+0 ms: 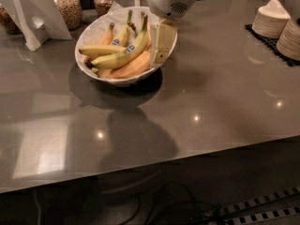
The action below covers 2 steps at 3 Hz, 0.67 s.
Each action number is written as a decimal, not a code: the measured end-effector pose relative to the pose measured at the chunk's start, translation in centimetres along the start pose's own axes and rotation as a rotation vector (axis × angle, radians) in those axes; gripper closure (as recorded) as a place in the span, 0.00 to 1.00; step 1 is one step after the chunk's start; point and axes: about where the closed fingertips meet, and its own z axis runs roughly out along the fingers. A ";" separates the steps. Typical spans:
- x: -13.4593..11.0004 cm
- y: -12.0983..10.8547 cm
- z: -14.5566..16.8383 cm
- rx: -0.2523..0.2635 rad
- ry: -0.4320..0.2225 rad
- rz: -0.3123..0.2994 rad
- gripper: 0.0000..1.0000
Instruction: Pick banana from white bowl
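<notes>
Hanging tilted over bowl, 3 o'clock side: my gripper; whether open, cannot tell. Banana: just beside, at its 9 o'clock.

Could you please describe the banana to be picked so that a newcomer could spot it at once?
On the grey table stands a wide white bowl of fruit, with the gripper hanging over its right side. The banana lies across the middle: the longest, greenish-yellow, blue-stickered, unlike the orange-tinted ones beneath.
</notes>
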 end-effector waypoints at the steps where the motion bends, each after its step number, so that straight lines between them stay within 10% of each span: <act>1: 0.0 -0.5 1.5 -0.014 -0.015 -0.017 0.00; 2: -0.6 -1.5 3.4 -0.032 -0.051 -0.037 0.13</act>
